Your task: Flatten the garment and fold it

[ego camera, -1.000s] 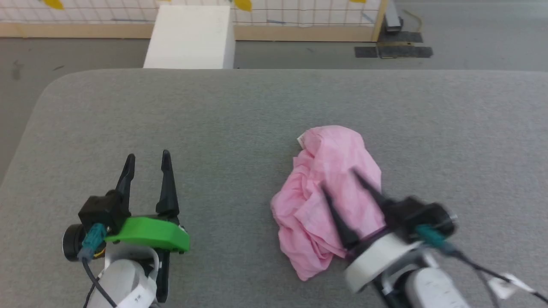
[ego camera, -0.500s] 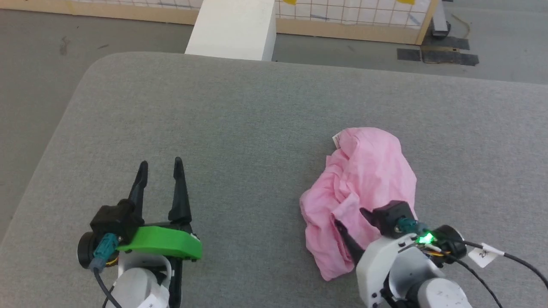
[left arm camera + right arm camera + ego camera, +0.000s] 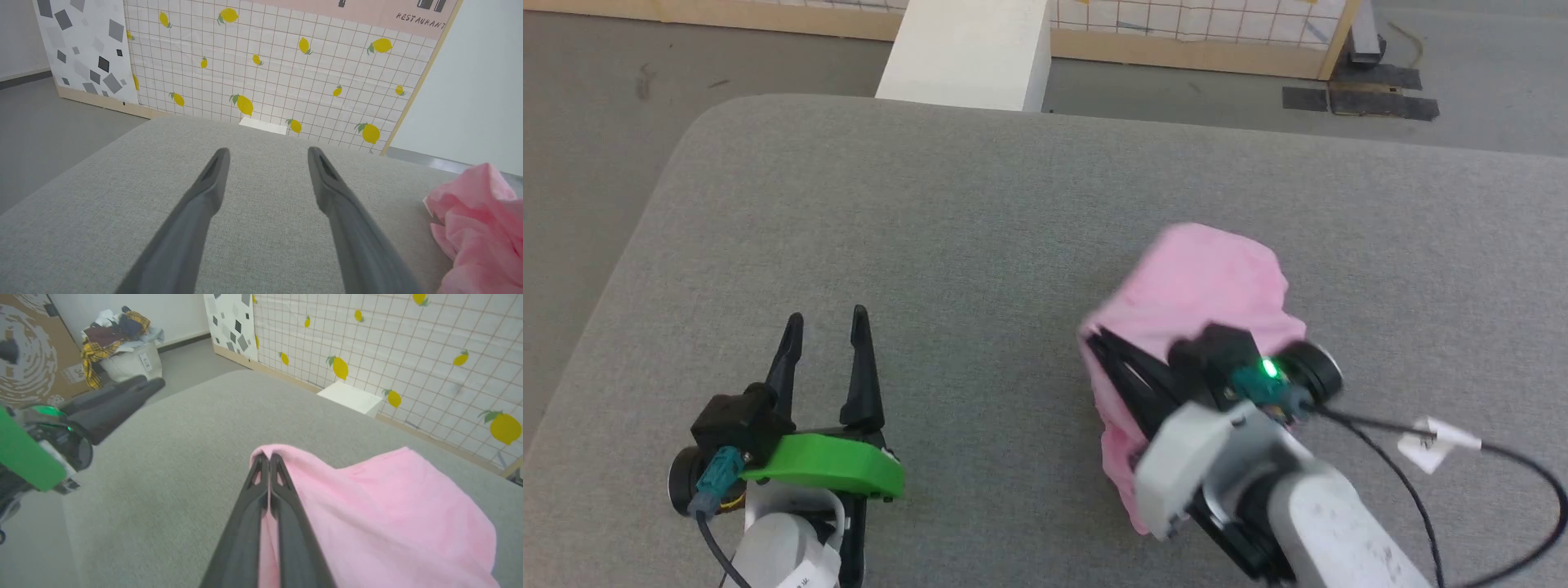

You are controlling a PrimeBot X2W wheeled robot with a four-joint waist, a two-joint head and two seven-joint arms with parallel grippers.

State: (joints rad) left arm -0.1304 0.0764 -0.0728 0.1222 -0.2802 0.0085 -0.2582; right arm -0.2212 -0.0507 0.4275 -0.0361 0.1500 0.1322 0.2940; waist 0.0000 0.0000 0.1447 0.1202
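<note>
A grey fabric-covered table with rounded corners [image 3: 931,204] stands on a grey floor [image 3: 596,106]. Beyond its far edge sits a white rectangular block [image 3: 968,49], before a wood-framed white grid panel printed with yellow lemons [image 3: 286,61]. A pale basket heaped with clothes [image 3: 130,366] stands on the floor.

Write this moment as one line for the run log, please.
right gripper: shut on garment edge | left gripper: open, empty, over table | garment: draped from grip, not flat
</note>
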